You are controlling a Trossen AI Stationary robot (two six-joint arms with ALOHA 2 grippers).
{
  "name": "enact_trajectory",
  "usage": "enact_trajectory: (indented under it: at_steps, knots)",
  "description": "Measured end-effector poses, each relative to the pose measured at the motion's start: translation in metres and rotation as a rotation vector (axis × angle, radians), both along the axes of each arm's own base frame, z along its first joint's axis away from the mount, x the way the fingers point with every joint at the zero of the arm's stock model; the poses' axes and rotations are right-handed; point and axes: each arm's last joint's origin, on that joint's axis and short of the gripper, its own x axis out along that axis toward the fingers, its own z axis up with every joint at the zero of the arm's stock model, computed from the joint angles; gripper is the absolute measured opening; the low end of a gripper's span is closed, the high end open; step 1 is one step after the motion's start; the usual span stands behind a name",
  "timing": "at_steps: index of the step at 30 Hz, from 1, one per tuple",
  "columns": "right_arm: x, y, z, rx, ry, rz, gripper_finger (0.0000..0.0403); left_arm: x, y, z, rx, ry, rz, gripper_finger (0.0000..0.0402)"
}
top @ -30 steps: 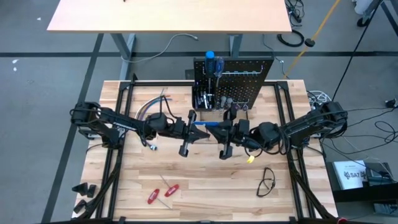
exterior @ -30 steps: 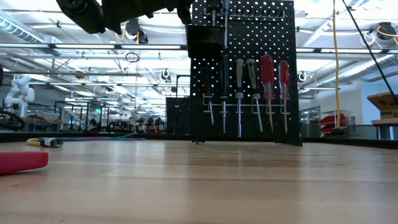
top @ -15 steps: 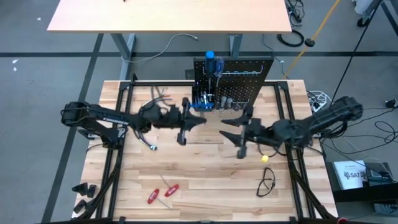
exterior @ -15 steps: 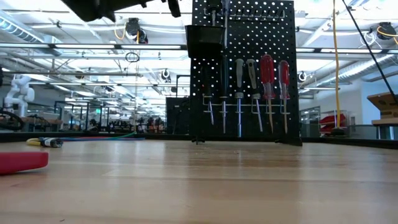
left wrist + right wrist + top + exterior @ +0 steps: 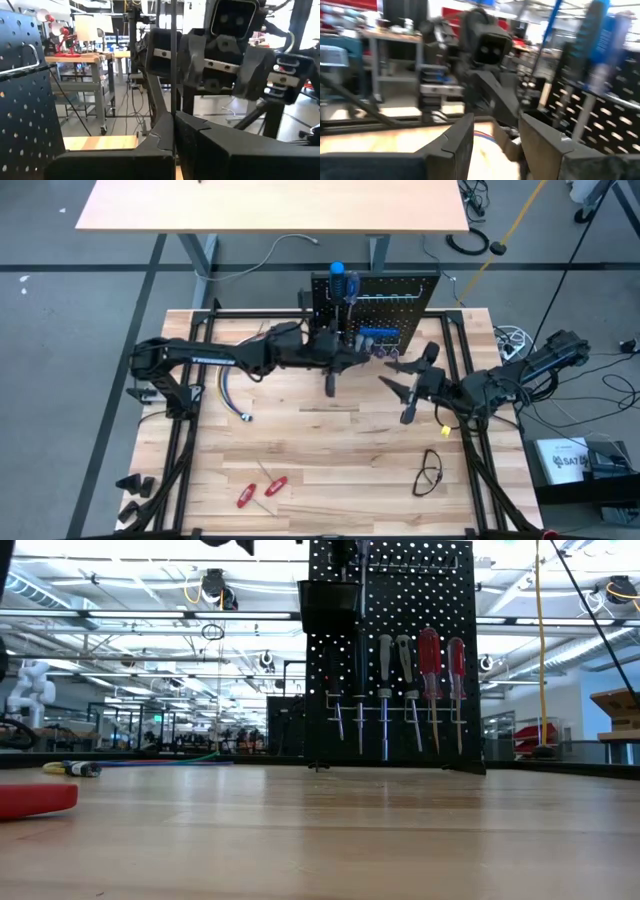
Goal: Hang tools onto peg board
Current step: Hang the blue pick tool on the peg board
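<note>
The black peg board [image 5: 390, 295] [image 5: 400, 690] stands upright at the table's far edge, with several screwdrivers [image 5: 430, 665] hanging on its hooks and a small bin [image 5: 328, 605] on its front. My left gripper [image 5: 352, 358] [image 5: 174, 120] is raised just in front of the board and shut on a blue-handled screwdriver [image 5: 375, 335]. My right gripper [image 5: 403, 375] [image 5: 495, 145] hovers open to its right, with nothing between its fingers. Two red-handled tools [image 5: 260, 490] lie near the table's front edge. My left gripper pinches the screwdriver's slim metal shaft [image 5: 173, 95] between its two shut fingers. The fingers reach level from the table's left and lie across the shaft. The shaft runs up from the fingers and out of the wrist view. The tool is lifted clear of the table.
A bundle of coloured wires [image 5: 228, 385] lies at the left, under my left arm. A black looped cable [image 5: 430, 472] lies at the right front, and a small yellow tag hangs on my right arm's cable. A red handle [image 5: 35, 798] shows close by in the low view.
My right gripper has opened, let go of the blue-handled screwdriver and drawn back toward the table's right edge. My left gripper has kept hold of it and carried it up and toward the far edge, close in front of the peg board.
</note>
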Motion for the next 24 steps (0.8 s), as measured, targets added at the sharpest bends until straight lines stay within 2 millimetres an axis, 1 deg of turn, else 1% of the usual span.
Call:
enact_trajectory:
  at_steps: [3,6,9,11,14,18,21,24]
  knots:
    - [-0.009,-0.005,-0.006,0.002,-0.001,-0.054,0.0144,0.007,0.008,0.0,-0.002,-0.011,0.027,0.0]
    - [-0.02,-0.012,-0.003,0.006,-0.026,-0.071,0.0142,0.007,0.024,-0.004,-0.032,0.002,0.098,0.0]
    - [-0.031,-0.017,0.001,0.021,-0.057,-0.07,0.0141,0.006,0.037,-0.005,-0.081,-0.001,0.132,0.0]
    - [-0.034,-0.018,0.001,0.024,-0.067,-0.052,0.0141,0.005,0.042,-0.005,-0.082,-0.008,0.145,0.0]
    - [-0.034,-0.018,-0.002,0.012,-0.056,-0.052,0.0141,0.006,0.047,-0.008,-0.084,-0.001,0.158,0.0]
    - [-0.032,-0.017,-0.01,0.002,-0.04,-0.055,0.0141,0.013,0.048,-0.02,-0.089,0.032,0.178,0.0]
    - [-0.032,-0.018,-0.012,-0.005,-0.033,-0.068,0.0141,0.018,0.039,-0.026,-0.07,0.039,0.228,0.0]
    - [-0.032,-0.019,-0.011,-0.004,-0.038,-0.068,0.0141,0.021,0.03,-0.027,-0.04,0.037,0.323,0.0]
